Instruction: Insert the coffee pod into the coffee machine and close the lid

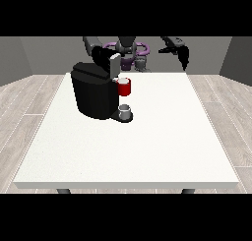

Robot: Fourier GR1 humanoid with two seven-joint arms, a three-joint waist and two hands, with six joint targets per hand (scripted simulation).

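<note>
Black coffee machine (93, 93) sits on white table (147, 136), toward view's left, w/ a red thing at the machine (125, 87) on its front. Grey thing (125, 110) rests on machine's base below; can't tell if it's the pod. Hand at view's left (104, 56) is over machine's top by the raised lid (114, 64), fingers unclear. Hand at view's right (184, 56) hangs above table's far edge, fingers down, relaxed, holding nothing.

Table (147, 146) was white, machine (93, 95) black with a grey lid (114, 64), a red thing at the machine (124, 87), both hands (184, 55) (102, 55) black.
</note>
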